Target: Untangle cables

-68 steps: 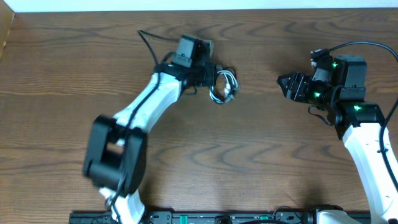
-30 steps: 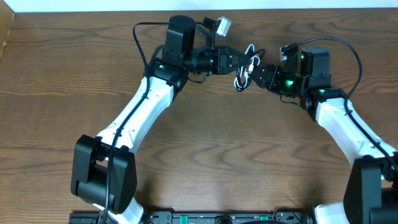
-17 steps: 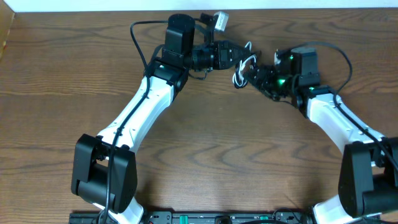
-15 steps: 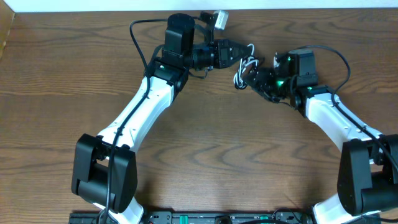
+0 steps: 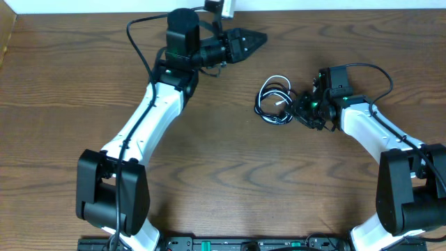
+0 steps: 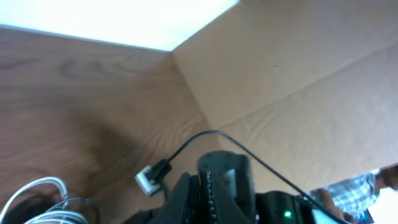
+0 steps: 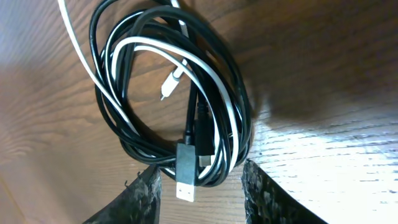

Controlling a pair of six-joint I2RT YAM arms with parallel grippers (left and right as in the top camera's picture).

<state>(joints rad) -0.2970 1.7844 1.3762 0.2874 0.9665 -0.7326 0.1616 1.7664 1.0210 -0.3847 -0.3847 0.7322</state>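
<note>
Right of coil [image 5: 275, 120]: right gripper [image 7: 200, 179], fingers wide astride its rim, clamping nothing | coil: black cable [image 7: 239, 118] and white cable [image 7: 174, 78] wound together (flat on table [image 5: 209, 174]) | up-left of coil: left gripper [image 5: 252, 37], closed | step, as judged: securing one strand | next: pinch single cable, draw it clear

The fingers of my left hand [image 5: 259, 36] fall outside its own wrist view, but overhead I can see they're shut. The cables [image 7: 188, 118] run off the right wrist view's top edge.

A brown wood-grain table [image 5: 230, 181] borders a tan cardboard panel [image 6: 298, 74] along one edge.
</note>
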